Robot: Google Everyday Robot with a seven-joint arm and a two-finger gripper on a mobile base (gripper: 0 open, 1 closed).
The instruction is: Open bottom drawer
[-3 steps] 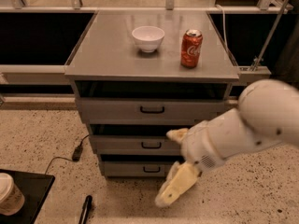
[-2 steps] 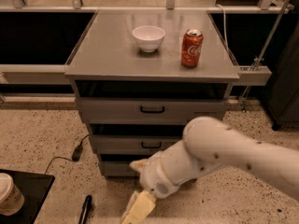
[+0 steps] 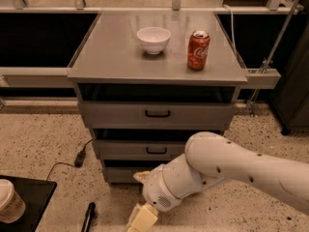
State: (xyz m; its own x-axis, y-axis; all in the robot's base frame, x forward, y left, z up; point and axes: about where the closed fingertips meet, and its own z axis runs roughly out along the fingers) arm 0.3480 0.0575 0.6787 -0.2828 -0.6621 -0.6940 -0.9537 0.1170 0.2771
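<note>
The claw (image 3: 135, 201) is held open just before the shut bottom drawer (image 3: 118, 174); an empty bowl (image 3: 153, 38) is seen well above.

My gripper (image 3: 143, 217) hung low at the bottom centre of the frame. My own arm (image 3: 241, 170) crossed the lower right and covered most of the bottom drawer (image 3: 118, 174) (its handle was hidden). Passable floor (image 3: 43, 139) lay at centre left, hemmed by a cable (image 3: 79, 157), a black tool (image 3: 88, 216) and a paper cup (image 3: 9, 204) in the lower left corner.
</note>
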